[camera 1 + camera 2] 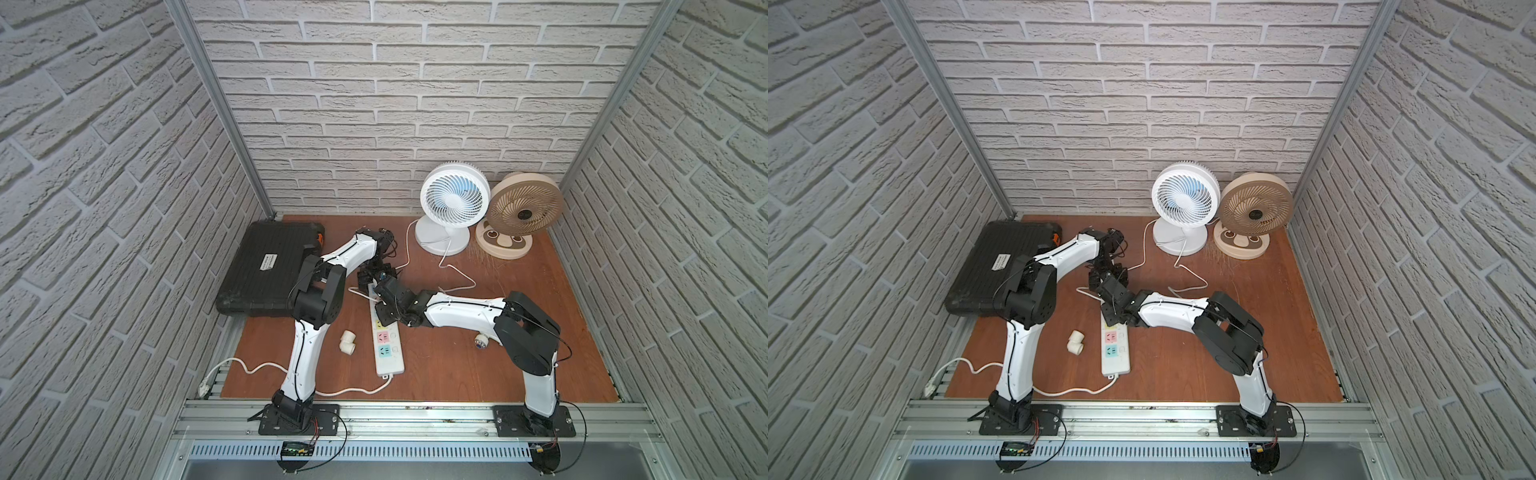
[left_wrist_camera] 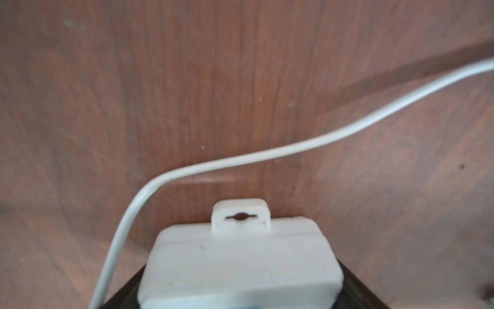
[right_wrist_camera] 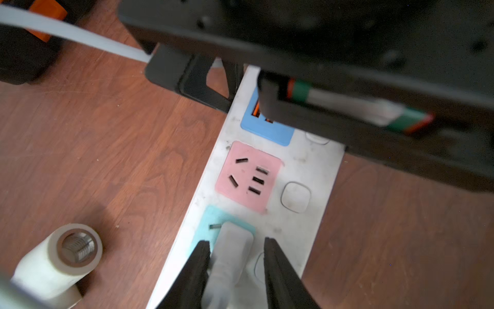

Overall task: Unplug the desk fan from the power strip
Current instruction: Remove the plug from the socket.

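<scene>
The white power strip (image 1: 390, 353) (image 1: 1116, 357) lies lengthwise mid-table. In the right wrist view its blue, pink and green sockets (image 3: 250, 176) show. A white plug (image 3: 235, 248) stands in the green socket. My right gripper (image 3: 236, 240) (image 1: 381, 311) is open around that plug: one finger (image 3: 197, 264) touches it, the other stands a little off. My left gripper (image 2: 240, 294) (image 1: 371, 281) is shut on the strip's far end (image 2: 240, 262), dark jaws against both sides. The white desk fan (image 1: 453, 203) (image 1: 1185, 195) stands at the back, and its thin cord (image 1: 457, 274) trails toward the strip.
A beige fan (image 1: 525, 212) stands right of the white one. A black tool case (image 1: 266, 270) lies at the back left. A white pipe elbow (image 1: 347, 343) (image 3: 61, 262) sits beside the strip. The strip's own cord (image 1: 345, 390) runs along the front. A small bulb (image 1: 482, 341) lies by the right arm.
</scene>
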You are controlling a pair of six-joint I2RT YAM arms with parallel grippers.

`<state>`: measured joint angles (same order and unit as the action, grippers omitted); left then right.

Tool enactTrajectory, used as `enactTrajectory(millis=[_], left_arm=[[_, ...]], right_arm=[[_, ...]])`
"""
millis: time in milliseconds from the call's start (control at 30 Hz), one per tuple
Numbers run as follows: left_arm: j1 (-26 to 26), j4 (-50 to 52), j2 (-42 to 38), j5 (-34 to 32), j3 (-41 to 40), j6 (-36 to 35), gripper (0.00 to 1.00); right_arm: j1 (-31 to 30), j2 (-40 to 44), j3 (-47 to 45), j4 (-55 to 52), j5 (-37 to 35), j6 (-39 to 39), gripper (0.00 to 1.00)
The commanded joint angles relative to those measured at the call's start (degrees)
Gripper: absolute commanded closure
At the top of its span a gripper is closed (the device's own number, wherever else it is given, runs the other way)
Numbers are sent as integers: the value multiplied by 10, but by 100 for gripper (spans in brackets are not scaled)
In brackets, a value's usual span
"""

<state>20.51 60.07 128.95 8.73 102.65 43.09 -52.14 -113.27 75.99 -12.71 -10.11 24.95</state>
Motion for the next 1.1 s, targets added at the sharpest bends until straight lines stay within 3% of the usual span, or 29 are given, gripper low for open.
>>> enactTrajectory(millis=[0,233,667,1067], left_arm=[[-3,32,60,32,-28,11,100],[-3,34,65,34,-24,10,100],[-3,35,69,34,-19,9,100],[-3,35,64,29,-22,6,100]], right_arm=[[-3,-16,15,-7,-26,-2,68],[-5,-20,21,-13,-34,1,85],[-53,-64,110,-101,-168,-36,95],[-57,-63,114,-96,-156,-29,97]])
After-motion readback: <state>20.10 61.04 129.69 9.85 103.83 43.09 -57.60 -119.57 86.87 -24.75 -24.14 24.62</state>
